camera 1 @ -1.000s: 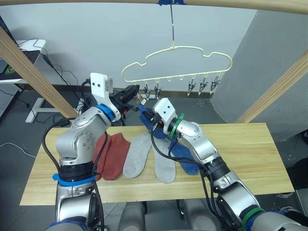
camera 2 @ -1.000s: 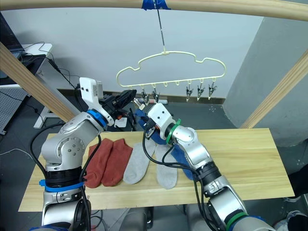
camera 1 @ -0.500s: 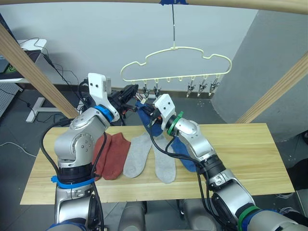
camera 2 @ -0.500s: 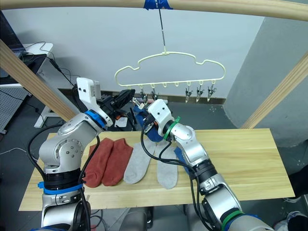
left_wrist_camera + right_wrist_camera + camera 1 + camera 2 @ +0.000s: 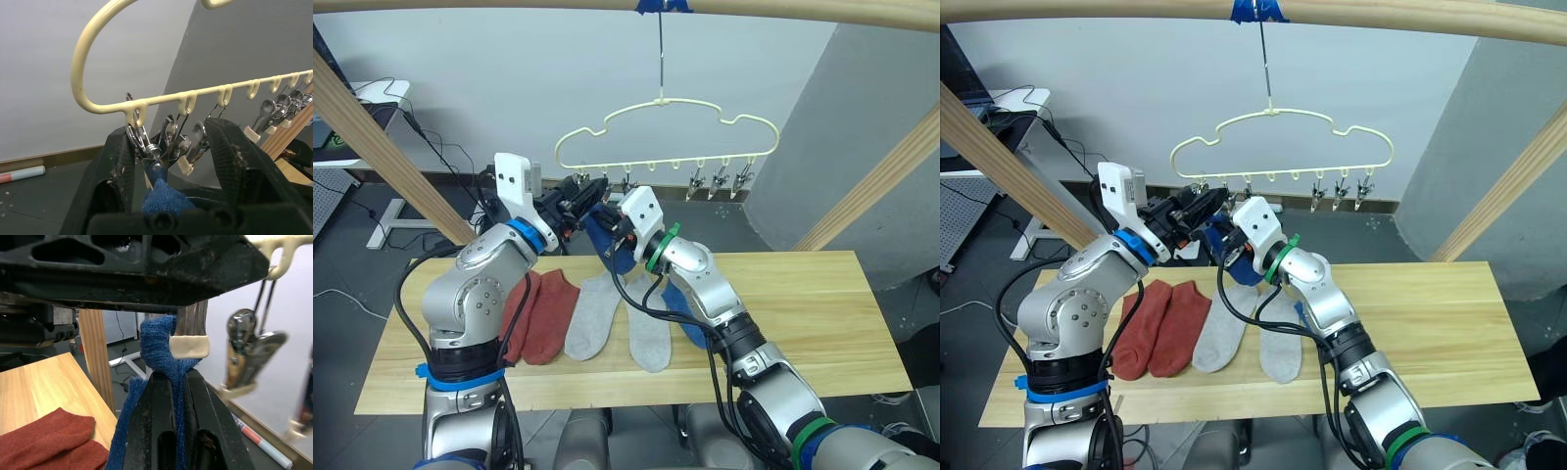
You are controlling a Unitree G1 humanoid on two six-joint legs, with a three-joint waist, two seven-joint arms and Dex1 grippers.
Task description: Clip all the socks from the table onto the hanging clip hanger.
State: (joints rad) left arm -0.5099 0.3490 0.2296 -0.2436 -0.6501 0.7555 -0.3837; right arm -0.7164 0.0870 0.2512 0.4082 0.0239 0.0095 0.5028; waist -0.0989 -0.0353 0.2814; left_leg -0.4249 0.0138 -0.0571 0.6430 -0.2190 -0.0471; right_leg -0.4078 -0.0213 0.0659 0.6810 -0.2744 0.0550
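While the left pincer (image 5: 168, 161) straddles a clip (image 5: 146, 147), the right pincer (image 5: 177, 382) grips the blue sock (image 5: 159, 345) beneath it

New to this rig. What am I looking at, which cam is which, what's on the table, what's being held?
It is a two-armed humanoid robot. The two wide pictures come from its head camera; the two close-ups come from a camera on each wrist.

On the wooden table lie two rust-red socks, two grey socks and one blue sock.

A cream clip hanger hangs from a pole above. The right gripper is shut on a second blue sock and lifts it to a metal clip at the hanger's end. The left gripper straddles the clips there with its fingers apart, seemingly working that clip.
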